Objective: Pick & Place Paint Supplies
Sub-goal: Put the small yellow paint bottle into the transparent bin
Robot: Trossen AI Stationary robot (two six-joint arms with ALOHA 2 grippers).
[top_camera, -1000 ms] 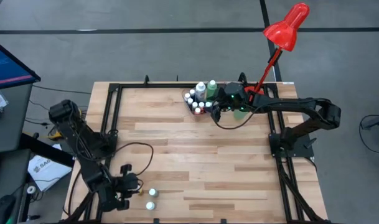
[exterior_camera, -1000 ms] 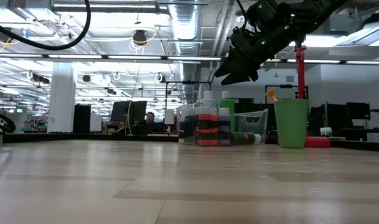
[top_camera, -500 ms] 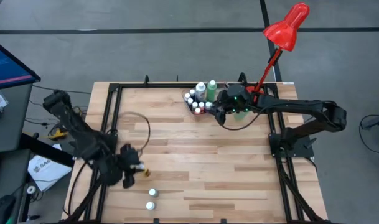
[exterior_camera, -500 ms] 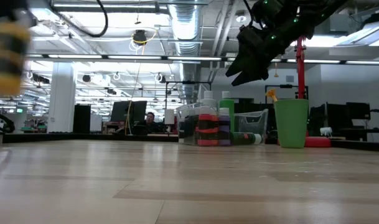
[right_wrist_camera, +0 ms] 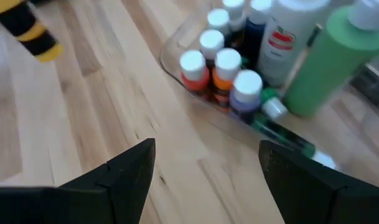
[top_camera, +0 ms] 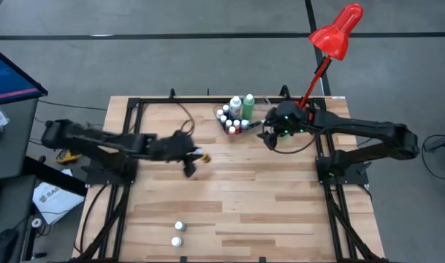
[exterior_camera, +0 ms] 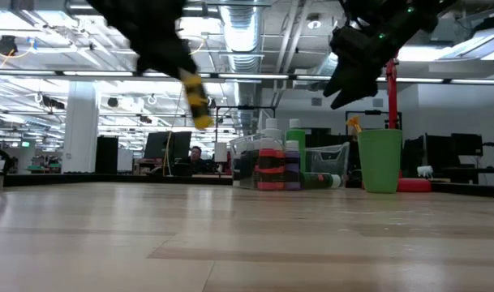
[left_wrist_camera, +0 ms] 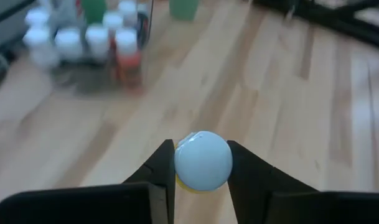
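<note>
Both arms are showing as matte black, jointed links on black frame mounts at the counter's left and right edges. A thin dark cable is looping off the left arm near its wrist, and another is hanging in a loop under the right arm. Small green lights are glowing on the right arm's wrist housing. The left pincer is presenting two smooth, dark, wedge-shaped fingers; the right pincer is showing broad black fingers, possibly with a slight sheen, though blur is making that unsure.
</note>
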